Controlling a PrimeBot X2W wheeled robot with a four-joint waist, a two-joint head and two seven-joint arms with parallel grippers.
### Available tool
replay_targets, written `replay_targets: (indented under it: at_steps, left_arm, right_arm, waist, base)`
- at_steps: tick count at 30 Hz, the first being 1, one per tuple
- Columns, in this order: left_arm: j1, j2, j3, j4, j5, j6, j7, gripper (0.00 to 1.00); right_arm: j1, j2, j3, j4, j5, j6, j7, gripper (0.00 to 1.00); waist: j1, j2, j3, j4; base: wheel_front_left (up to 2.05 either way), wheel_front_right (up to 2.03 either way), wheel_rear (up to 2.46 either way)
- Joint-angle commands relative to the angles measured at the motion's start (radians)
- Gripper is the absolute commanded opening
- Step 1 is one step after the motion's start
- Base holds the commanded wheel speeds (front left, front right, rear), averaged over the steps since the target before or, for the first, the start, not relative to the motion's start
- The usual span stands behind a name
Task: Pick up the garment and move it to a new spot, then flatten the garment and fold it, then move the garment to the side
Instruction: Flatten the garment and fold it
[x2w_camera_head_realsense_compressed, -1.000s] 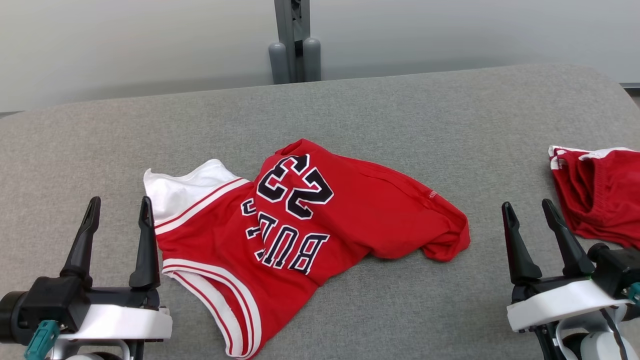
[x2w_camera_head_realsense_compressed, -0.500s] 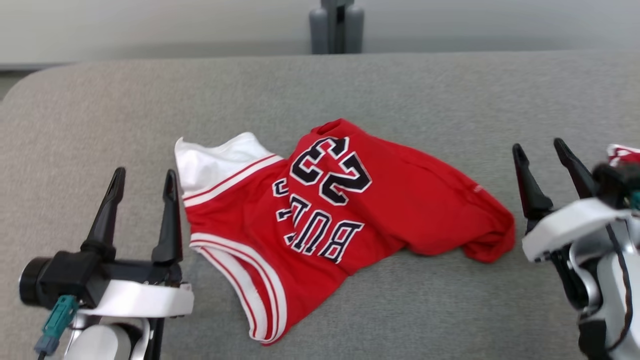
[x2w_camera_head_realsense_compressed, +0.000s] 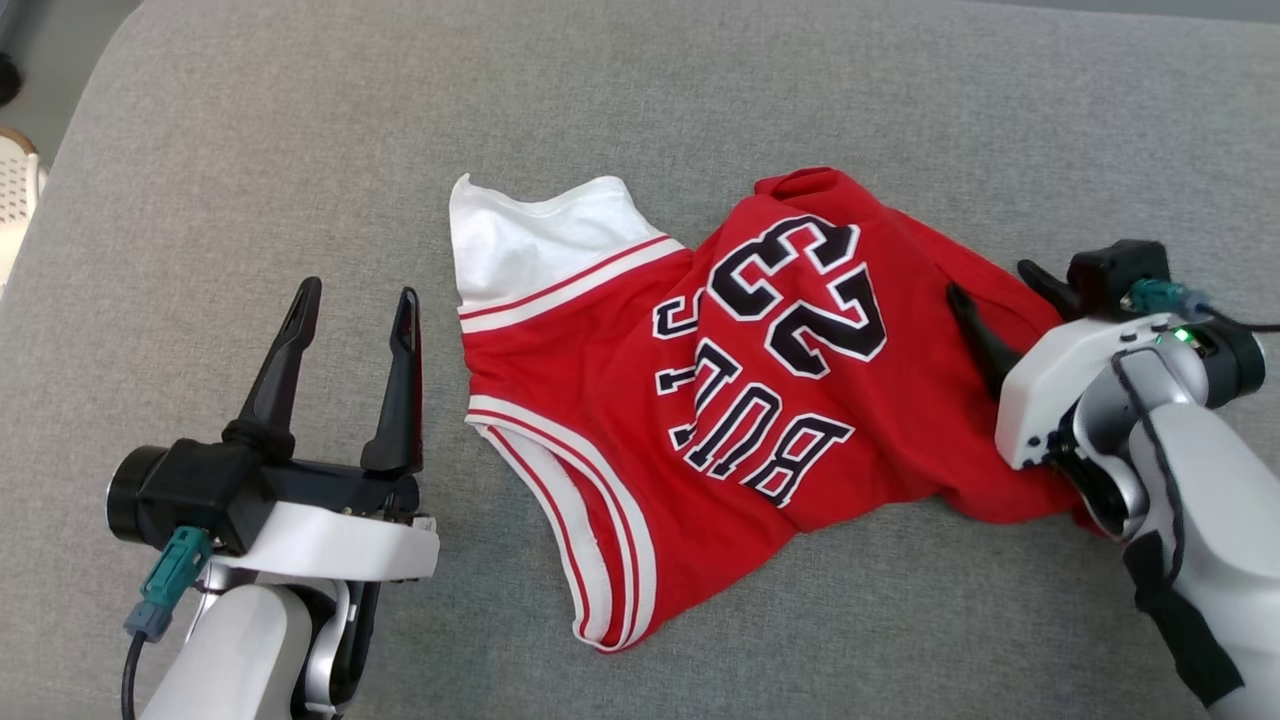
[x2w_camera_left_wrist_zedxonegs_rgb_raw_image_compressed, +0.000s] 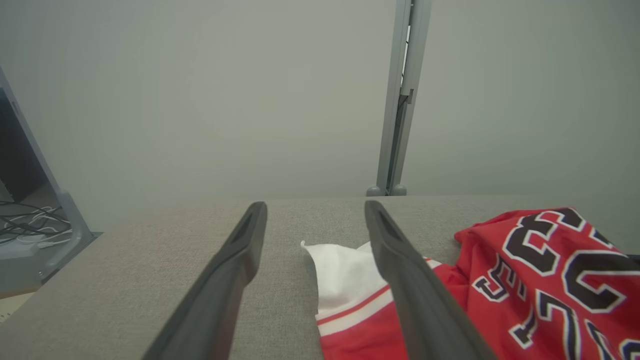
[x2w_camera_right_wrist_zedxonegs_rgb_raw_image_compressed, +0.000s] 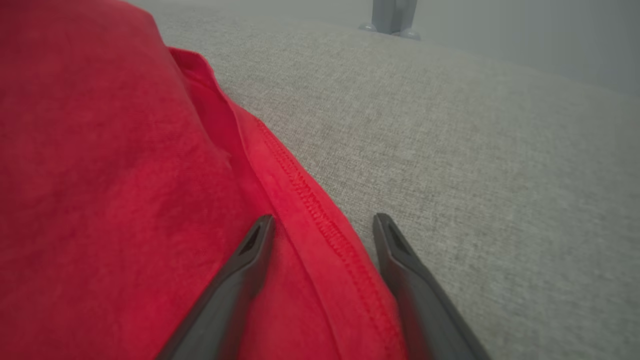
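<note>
right side of the head frame: right gripper (x2w_camera_head_realsense_compressed: 990, 278) sits over the jersey's (x2w_camera_head_realsense_compressed: 640, 400) bunched red end, jaws spread wide, pinching nothing. wrist cam has one finger (x2w_camera_right_wrist_zedxonegs_rgb_raw_image_compressed: 237, 272) on the red cloth and the other over bare gray pad (x2w_camera_head_realsense_compressed: 250, 150), stitched hem (x2w_camera_right_wrist_zedxonegs_rgb_raw_image_compressed: 310, 200) running up between them. that's the relation i care about: hem is inside the gap, so closing should catch the edge if the tips are low enough; can't tell whether they touch the cloth. jersey lies crumpled mid-frame, long axis roughly left-right, white panel (x2w_camera_head_realsense_compressed: 530, 235) at upper left, number and lettering upside down to me. left gripper (x2w_camera_head_realsense_compressed: 359, 290) lower left, also spread, empty, just beside the striped armhole trim (x2w_camera_head_realsense_compressed: 570, 500) but apart from it. right arm is clearly the nearer one. jersey rests straight on the pad, not inside anything. risk as i judge it: pinching one layer only and dragging instead of lifting.
</note>
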Motion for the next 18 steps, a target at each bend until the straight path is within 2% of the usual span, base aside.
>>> replay_targets:
  at_steps: [1, 2, 3, 4, 9, 12, 18]
  left_arm:
    - [-0.024, -0.001, 0.005, 0.005, 0.010, -0.009, -0.004, 1.00]
    - [-0.025, -0.005, 0.007, 0.011, 0.010, -0.011, -0.005, 1.00]
    - [-0.027, -0.008, 0.011, 0.018, 0.010, -0.016, -0.006, 1.00]
    - [-0.030, -0.010, 0.015, 0.023, 0.012, -0.018, -0.006, 1.00]
    - [-0.035, -0.015, 0.045, 0.028, 0.028, -0.036, -0.007, 1.00]
    - [-0.028, -0.010, 0.069, 0.026, 0.039, -0.051, -0.006, 1.00]
    - [-0.013, 0.000, 0.087, 0.028, 0.054, -0.063, -0.006, 1.00]
  right_arm:
    - [-0.014, -0.009, 0.006, 0.031, 0.021, 0.000, 0.021, 1.00]
    - [-0.016, -0.005, 0.018, 0.059, 0.033, 0.000, 0.041, 0.57]
    - [-0.018, -0.005, 0.017, 0.082, 0.042, 0.000, 0.046, 0.40]
    - [-0.018, -0.003, 0.016, 0.096, 0.055, 0.000, 0.050, 0.00]
    - [-0.006, -0.002, -0.015, 0.080, 0.113, 0.000, -0.008, 0.00]
    - [0.031, 0.004, -0.073, 0.008, 0.186, 0.000, -0.061, 0.00]
    - [0.138, 0.003, -0.175, -0.101, 0.253, 0.000, -0.106, 0.00]
  waist:
    - [0.0000, 0.0000, 0.013, 0.014]
    - [0.0000, 0.0000, 0.015, 0.015]
    - [0.0000, 0.0000, 0.016, 0.014]
    - [0.0000, 0.0000, 0.016, 0.012]
    - [0.0000, 0.0000, 0.013, -0.021]
    - [0.0000, 0.0000, 0.005, -0.067]
    - [0.0000, 0.0000, -0.007, -0.131]
  base:
    - [0.00, 0.00, 0.00]
    - [0.00, 0.00, 0.00]
    - [0.00, 0.00, 0.00]
    - [0.00, 0.00, 0.00]
    - [0.00, 0.00, 0.00]
    - [0.00, 0.00, 0.00]
    - [0.00, 0.00, 0.00]
